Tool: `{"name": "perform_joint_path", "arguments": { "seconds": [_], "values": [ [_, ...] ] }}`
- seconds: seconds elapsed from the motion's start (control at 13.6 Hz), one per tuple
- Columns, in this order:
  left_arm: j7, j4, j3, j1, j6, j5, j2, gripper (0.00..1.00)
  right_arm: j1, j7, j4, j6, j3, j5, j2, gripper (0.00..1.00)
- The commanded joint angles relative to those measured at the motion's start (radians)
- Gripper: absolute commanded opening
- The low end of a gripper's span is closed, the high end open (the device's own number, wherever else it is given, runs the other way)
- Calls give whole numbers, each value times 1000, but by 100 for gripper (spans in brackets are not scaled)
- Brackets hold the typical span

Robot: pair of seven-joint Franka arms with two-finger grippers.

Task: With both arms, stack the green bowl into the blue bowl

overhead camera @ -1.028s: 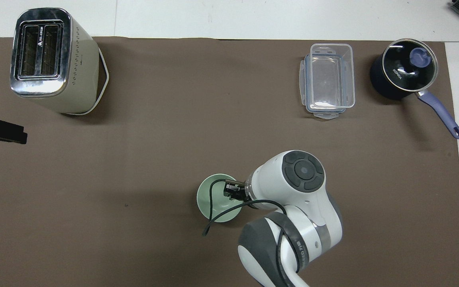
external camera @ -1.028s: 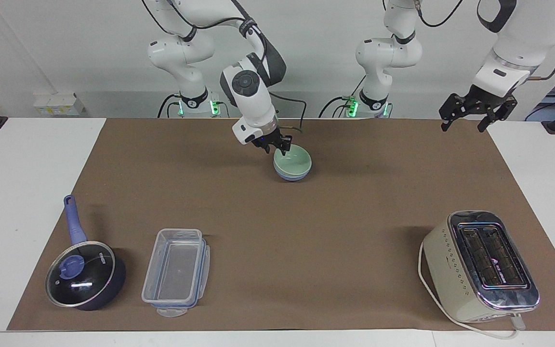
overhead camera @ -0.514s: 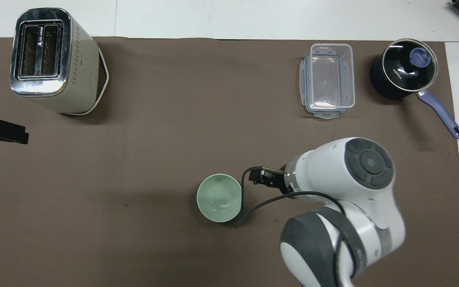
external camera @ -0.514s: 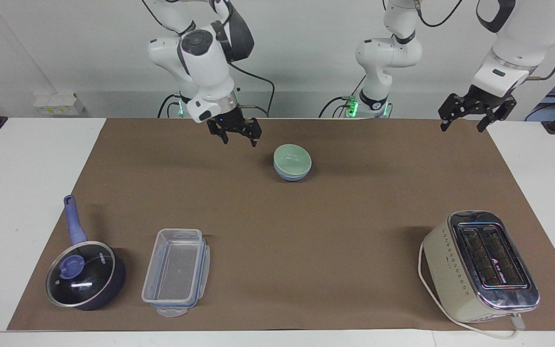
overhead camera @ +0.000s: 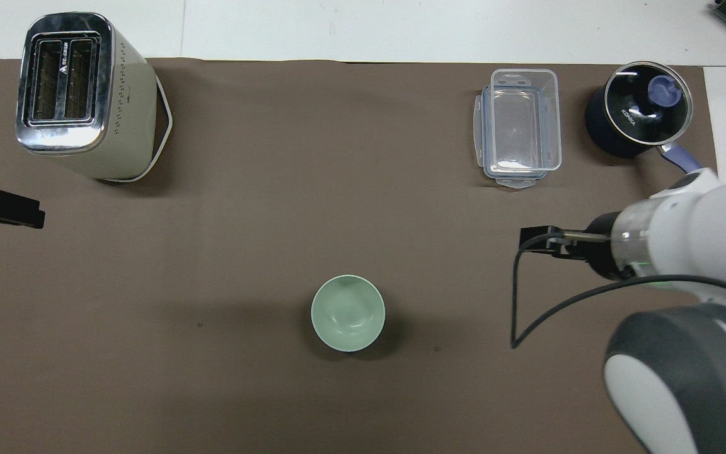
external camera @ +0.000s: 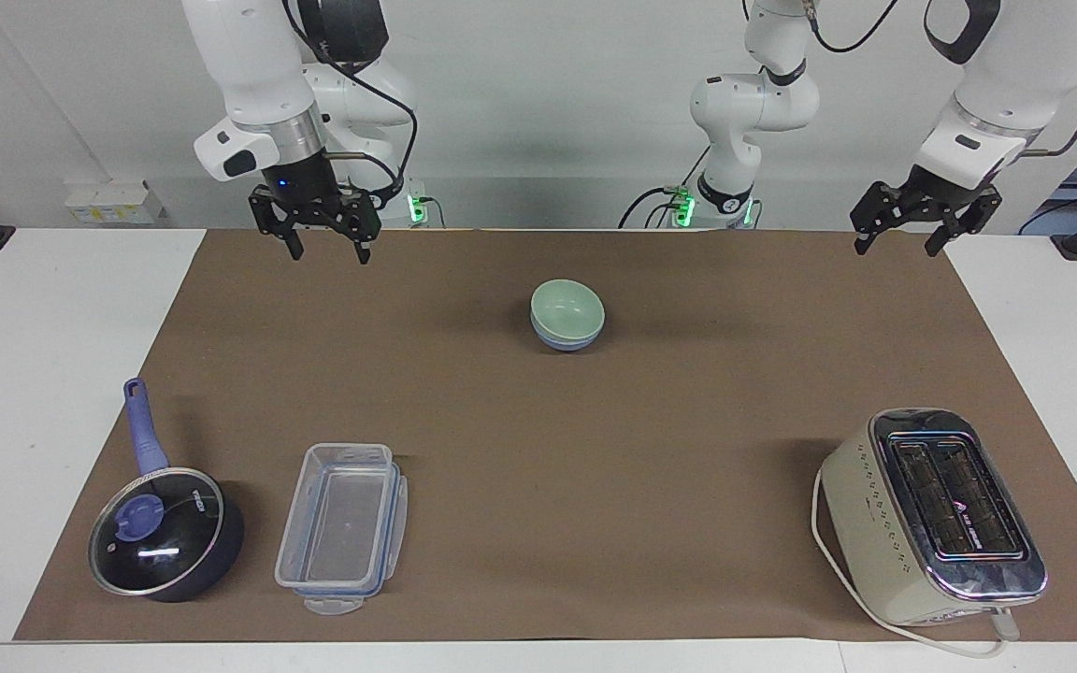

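Observation:
The pale green bowl (external camera: 567,307) sits nested inside the light blue bowl (external camera: 567,340) on the brown mat, in the middle of the table and near the robots. Only the blue bowl's lower side shows under the green rim. In the overhead view the green bowl (overhead camera: 348,313) covers the blue one completely. My right gripper (external camera: 329,254) is open and empty, raised over the mat toward the right arm's end, well apart from the bowls; it also shows in the overhead view (overhead camera: 539,241). My left gripper (external camera: 897,248) is open and empty, waiting raised at the left arm's end of the table.
A cream toaster (external camera: 931,514) with its cord stands farthest from the robots at the left arm's end. A clear plastic container (external camera: 342,523) and a dark blue lidded saucepan (external camera: 165,533) stand at the right arm's end, far from the robots.
My right gripper let go of the green bowl, rose and swung away toward the right arm's end. The green bowl stays in the blue bowl. The left arm has not moved.

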Motion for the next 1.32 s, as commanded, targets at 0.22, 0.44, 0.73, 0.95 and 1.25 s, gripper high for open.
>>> {"name": "perform_joint_path", "arguments": {
  "seconds": [0.22,0.44,0.73,0.95,1.25],
  "values": [
    [-10,-16,0,-2,-18,10,-18,100,3,-12,306,-231,20,-75,161,100],
    [-9,-16,0,-2,-20,10,-19,100,-6,-18,261,-219,20,-55,130,100],
    [-9,-18,0,0,-20,10,-19,100,-11,-60,215,-196,15,-52,105,100],
    [-9,-19,0,0,-20,10,-19,100,-17,-55,168,-173,15,-50,78,100],
    [-9,-21,0,0,-20,10,-24,100,-29,-51,141,-165,15,-5,61,100]
  ]
}}
